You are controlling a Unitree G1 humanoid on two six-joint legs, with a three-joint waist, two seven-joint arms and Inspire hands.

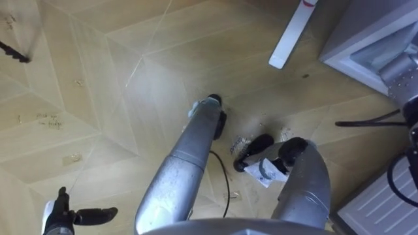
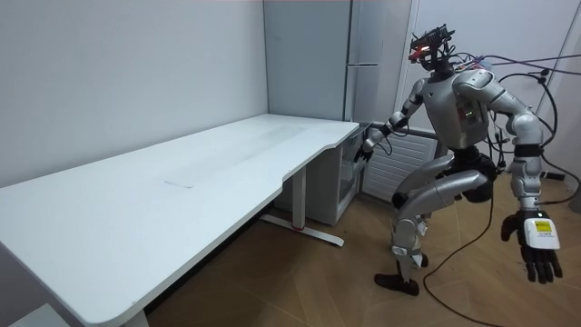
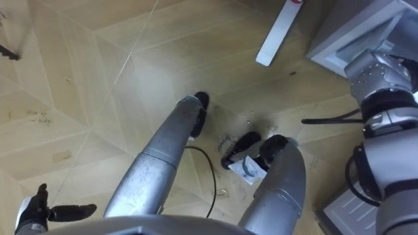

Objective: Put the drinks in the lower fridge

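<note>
We judge the step in hand to be work at the door of the lower fridge [image 1: 366, 26], a low grey box with a pale inner rim. It stands at the end of the long white desk [image 2: 182, 191], just beside the desk's white foot bar [image 1: 294, 32] and next to a tall grey fridge [image 2: 377, 54]. We stand with knees bent on the pale wooden parquet floor [image 1: 130, 98], and our right arm reaches to that box. The right hand [image 2: 366, 147] is at its upper front edge, but we cannot tell whether it grips anything. Our left hand [image 1: 65, 212] hangs low at our side, fingers straight and spread, carrying nothing. Where the drinks are we cannot tell, so we take the loading as not yet begun. The next move, in our view, calls for the door to be swung fully clear, then a turn away to fetch a drink with the free hand.
</note>
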